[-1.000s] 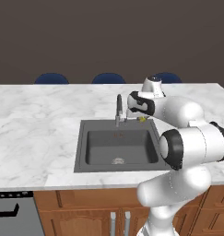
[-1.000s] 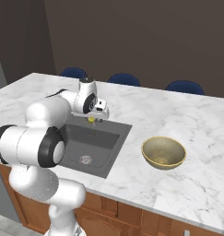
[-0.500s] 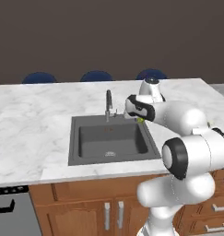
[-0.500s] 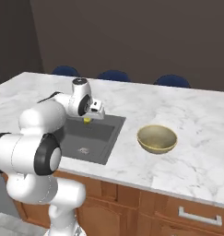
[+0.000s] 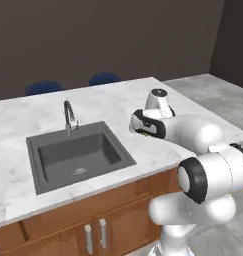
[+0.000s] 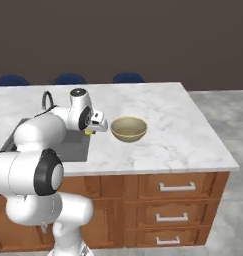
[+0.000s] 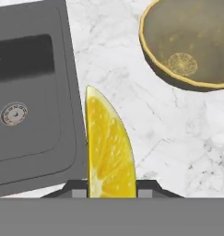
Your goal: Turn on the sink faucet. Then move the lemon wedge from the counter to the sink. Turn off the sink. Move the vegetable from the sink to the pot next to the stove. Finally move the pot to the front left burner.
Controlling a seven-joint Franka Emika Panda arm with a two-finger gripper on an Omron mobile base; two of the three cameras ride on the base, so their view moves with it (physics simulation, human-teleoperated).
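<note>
The lemon wedge [image 7: 109,147], bright yellow with its pulp showing, stands upright between the fingertips of my gripper [image 7: 111,186], which is shut on it. In the base views the gripper [image 5: 140,131] [image 6: 90,130] hangs low over the white marble counter [image 5: 33,110] [image 7: 145,115], just right of the sink's right rim. The dark grey sink [image 5: 73,155] [image 7: 30,92] has a round metal drain [image 7: 14,114]. The dark gooseneck sink faucet [image 5: 69,116] rises behind the basin, well to the left of the gripper.
A tan bowl [image 6: 128,128] [image 7: 187,41] sits on the counter just right of the gripper. Blue chair backs [image 5: 104,78] stand behind the counter. The counter's right end [image 6: 213,145] drops to grey floor.
Both base views have shifted, so the base has driven right. The gripper, still shut on the wedge, has gone from beside the faucet to over the counter right of the sink.
</note>
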